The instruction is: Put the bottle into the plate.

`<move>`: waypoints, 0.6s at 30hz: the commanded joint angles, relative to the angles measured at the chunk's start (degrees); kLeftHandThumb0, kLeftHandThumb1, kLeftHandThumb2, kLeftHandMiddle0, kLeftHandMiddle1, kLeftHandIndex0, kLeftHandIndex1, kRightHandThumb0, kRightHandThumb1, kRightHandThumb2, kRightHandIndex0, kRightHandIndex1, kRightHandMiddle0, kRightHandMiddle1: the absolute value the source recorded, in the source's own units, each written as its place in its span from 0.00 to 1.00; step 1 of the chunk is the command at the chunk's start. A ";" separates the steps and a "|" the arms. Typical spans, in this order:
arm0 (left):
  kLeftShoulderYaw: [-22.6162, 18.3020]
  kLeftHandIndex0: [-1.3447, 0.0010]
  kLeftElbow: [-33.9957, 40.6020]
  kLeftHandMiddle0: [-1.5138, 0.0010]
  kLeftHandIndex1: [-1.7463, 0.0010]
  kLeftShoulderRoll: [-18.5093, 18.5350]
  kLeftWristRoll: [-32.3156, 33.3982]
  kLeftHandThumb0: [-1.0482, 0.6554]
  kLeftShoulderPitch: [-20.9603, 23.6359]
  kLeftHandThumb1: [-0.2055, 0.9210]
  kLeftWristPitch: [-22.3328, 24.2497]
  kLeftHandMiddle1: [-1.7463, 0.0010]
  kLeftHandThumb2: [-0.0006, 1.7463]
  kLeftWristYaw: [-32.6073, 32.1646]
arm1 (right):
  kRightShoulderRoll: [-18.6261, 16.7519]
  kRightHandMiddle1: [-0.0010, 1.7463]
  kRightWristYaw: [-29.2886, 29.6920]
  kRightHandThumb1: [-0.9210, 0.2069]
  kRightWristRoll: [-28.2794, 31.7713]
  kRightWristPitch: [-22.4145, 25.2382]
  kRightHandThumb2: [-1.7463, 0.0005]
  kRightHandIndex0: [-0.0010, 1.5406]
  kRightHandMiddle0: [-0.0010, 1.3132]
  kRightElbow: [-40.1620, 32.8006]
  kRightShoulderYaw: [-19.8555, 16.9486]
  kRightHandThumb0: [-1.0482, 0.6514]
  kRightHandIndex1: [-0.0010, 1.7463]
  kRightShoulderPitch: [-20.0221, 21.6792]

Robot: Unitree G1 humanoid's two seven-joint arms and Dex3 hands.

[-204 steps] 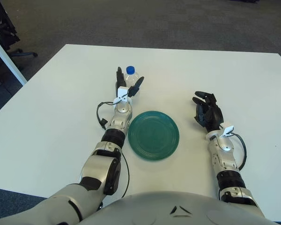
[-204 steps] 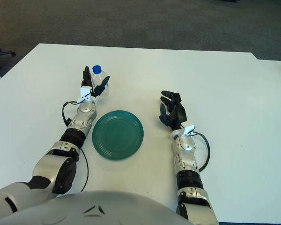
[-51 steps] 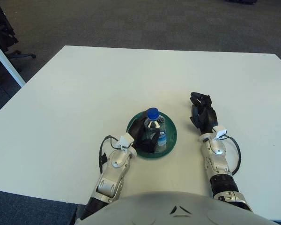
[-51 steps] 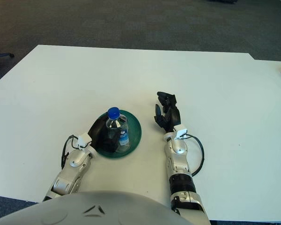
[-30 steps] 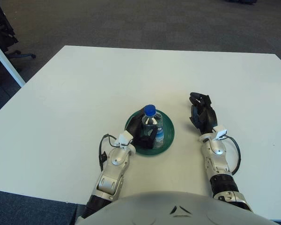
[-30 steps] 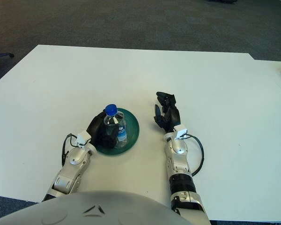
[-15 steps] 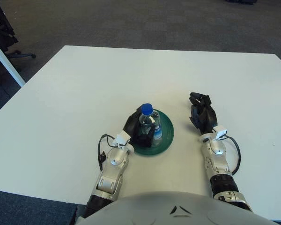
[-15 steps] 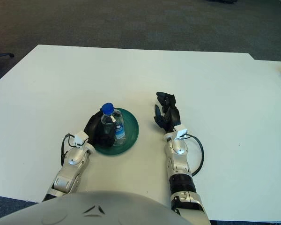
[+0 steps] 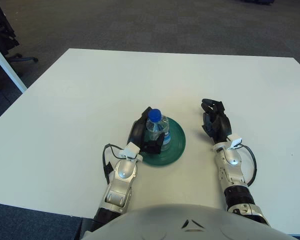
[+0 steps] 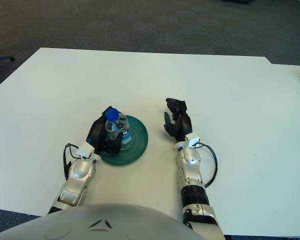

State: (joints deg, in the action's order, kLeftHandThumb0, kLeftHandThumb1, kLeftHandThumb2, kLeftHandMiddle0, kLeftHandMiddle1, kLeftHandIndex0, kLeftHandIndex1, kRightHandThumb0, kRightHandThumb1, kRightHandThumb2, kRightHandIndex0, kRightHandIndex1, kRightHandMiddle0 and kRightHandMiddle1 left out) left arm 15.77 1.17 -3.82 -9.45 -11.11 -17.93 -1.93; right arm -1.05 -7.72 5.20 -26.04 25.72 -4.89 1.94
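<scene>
A clear plastic bottle [image 9: 156, 131] with a blue cap stands upright at the left side of the green plate [image 9: 171, 145]. My left hand [image 9: 144, 135] is wrapped around the bottle from the left, its dark fingers closed on the bottle's body. My right hand [image 9: 215, 122] rests on the white table to the right of the plate, fingers loosely spread and holding nothing. The bottle also shows in the right eye view [image 10: 114, 130], with the plate [image 10: 135, 142] under it.
The white table [image 9: 90, 90] stretches wide around the plate. A white desk leg [image 9: 7, 65] and an office chair base stand at the far left on the dark carpet. The table's right edge runs near the top right corner.
My left hand has closed on the bottle and brought it from beyond the plate onto the plate's left side, still gripping it. The right hand has stayed put.
</scene>
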 commanded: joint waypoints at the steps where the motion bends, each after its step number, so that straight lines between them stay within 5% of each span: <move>1: -0.45 0.32 -0.85 0.23 0.00 -0.15 0.25 0.60 1.25 0.52 -1.24 0.00 0.66 -0.29 | -1.41 0.70 -0.23 0.01 0.66 2.32 0.73 0.33 0.00 5.83 0.31 0.35 0.35 -4.27; 18: -0.31 0.32 -0.34 0.23 0.00 -0.57 1.56 0.60 1.15 0.50 -0.50 0.00 0.68 0.44 | -1.05 0.68 0.56 0.00 -0.58 1.70 0.70 0.34 0.00 5.71 0.45 0.35 0.36 -4.43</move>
State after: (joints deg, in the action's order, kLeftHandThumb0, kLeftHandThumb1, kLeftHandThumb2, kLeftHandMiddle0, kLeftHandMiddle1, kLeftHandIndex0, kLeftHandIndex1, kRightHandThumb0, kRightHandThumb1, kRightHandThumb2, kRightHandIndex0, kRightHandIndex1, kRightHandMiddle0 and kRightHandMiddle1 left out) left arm 15.60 0.61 -4.35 -7.93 -10.35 -18.48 -1.58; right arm -1.03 -7.58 4.86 -26.24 25.78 -4.90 1.96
